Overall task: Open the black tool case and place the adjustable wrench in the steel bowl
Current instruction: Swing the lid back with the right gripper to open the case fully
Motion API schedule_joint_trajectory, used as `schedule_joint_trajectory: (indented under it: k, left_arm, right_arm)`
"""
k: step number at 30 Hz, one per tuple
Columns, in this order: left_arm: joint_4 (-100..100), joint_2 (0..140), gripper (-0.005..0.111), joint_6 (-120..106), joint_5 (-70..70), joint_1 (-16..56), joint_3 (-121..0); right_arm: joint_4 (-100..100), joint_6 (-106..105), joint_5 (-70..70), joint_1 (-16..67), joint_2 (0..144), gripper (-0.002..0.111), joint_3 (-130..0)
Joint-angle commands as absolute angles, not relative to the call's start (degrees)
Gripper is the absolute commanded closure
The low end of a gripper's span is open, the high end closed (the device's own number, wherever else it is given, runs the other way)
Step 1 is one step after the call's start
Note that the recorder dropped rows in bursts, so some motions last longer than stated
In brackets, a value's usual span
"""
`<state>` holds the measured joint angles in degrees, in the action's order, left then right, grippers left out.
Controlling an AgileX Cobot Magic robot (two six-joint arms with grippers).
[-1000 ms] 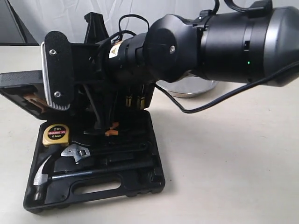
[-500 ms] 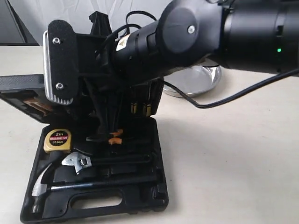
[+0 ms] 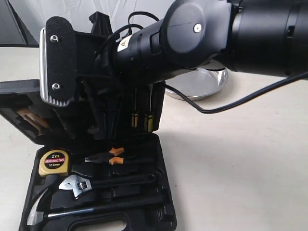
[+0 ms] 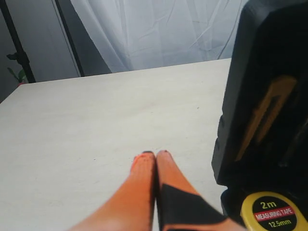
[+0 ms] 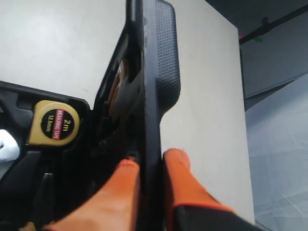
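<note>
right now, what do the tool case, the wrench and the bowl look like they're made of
Black tool case: moulded plastic, matte, going by its pebbled texture. Adjustable wrench: bright metal head, dark handle, possibly coated. Steel bowl: polished metal, likely stainless, mirror-like reflections.

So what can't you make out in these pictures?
Exterior view: steel bowl mostly hidden behind the black arm.
Exterior view: front handle of the black tool case cut off by the bottom edge; lid contents blocked by the arm.
Left wrist view: tape measure cut off by the bottom edge.
</note>
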<state>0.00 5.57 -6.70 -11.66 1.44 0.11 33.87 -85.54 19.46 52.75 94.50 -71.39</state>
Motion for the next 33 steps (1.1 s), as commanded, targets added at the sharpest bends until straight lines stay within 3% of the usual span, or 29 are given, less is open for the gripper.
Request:
schedule_joint_trajectory:
  k: [1,27,29,33]
  left_arm:
    - [0.00,5.35,0.106,-6.39,-11.16,1.81,0.00]
    - [0.00,5.35,0.106,-6.50,-11.16,1.81,0.00]
    - [0.00,5.35,0.106,-6.50,-11.16,1.81,0.00]
    - [0.00,5.35,0.106,-6.50,-11.16,1.81,0.00]
  right_arm:
    - [33.67,-86.08,10.45,52.65,95.47,0.109,-71.78]
    - [29.71,-86.77,2.54,52.65,96.62,0.108,-71.78]
    - [28.41,-86.77,0.87,52.65,96.62,0.101,-71.78]
    - [28.54,-86.77,-1.11,52.65,96.62,0.070,-71.78]
